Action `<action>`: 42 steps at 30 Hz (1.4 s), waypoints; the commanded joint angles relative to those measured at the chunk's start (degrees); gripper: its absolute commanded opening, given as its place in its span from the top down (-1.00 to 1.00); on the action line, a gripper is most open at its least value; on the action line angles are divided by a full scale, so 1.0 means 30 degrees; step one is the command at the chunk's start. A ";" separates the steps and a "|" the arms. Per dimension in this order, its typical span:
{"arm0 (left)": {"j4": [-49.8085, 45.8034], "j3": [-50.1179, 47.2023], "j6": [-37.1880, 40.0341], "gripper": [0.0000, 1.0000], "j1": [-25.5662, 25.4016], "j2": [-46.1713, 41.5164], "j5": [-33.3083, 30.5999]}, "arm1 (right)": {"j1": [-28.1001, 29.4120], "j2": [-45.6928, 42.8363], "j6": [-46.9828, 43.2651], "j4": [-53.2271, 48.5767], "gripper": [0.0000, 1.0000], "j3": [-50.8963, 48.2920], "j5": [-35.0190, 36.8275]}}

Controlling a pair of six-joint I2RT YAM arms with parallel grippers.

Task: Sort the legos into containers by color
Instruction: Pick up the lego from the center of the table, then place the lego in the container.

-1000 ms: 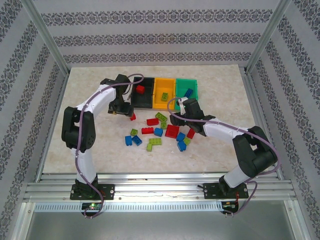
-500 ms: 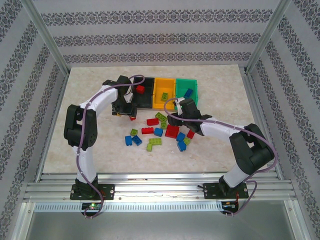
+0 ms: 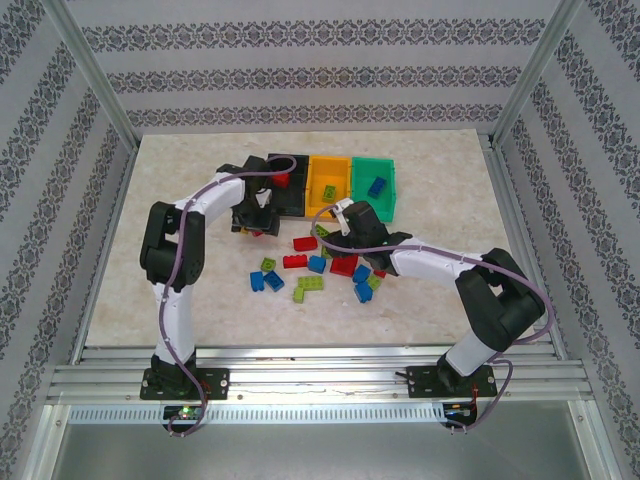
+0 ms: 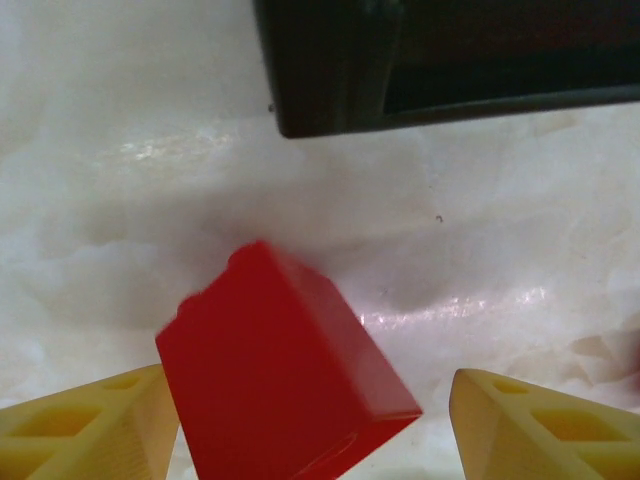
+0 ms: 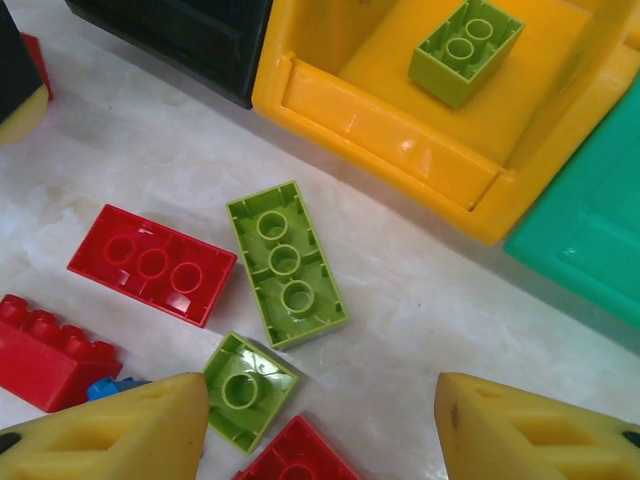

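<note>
The black bin, the orange bin and the green bin stand in a row at the back. A red lego lies tilted on the table in front of the black bin. My left gripper is open around it: the lego lies against the left finger, with a gap to the right one. My right gripper hangs open over bare table beside a long lime lego and a small lime lego, both upside down. In the top view the left gripper and the right gripper are close together.
Loose red, blue and lime legos are scattered in front of the bins. A lime lego lies in the orange bin, a red one in the black bin, a blue one in the green bin. Red legos lie left of my right gripper.
My left gripper has moved right along the black bin's front, over the red lego. My right gripper has moved left toward the lime legos. Neither opening has changed.
</note>
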 commanded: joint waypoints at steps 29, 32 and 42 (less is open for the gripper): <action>0.1594 -0.0484 0.0454 0.33 -0.0546 -0.2364 0.0008 | 0.0448 0.0108 -0.0698 -0.0117 -0.24 0.0363 0.1321; 0.1338 0.0274 0.0230 0.31 -0.0484 -0.2583 0.0267 | 0.0405 0.0201 -0.0805 -0.0189 -0.24 0.0418 0.1773; -0.4211 1.3278 0.0159 0.24 -0.0278 0.3670 -0.0990 | 0.0340 -0.0076 -0.0521 0.0100 -0.24 0.0203 0.1386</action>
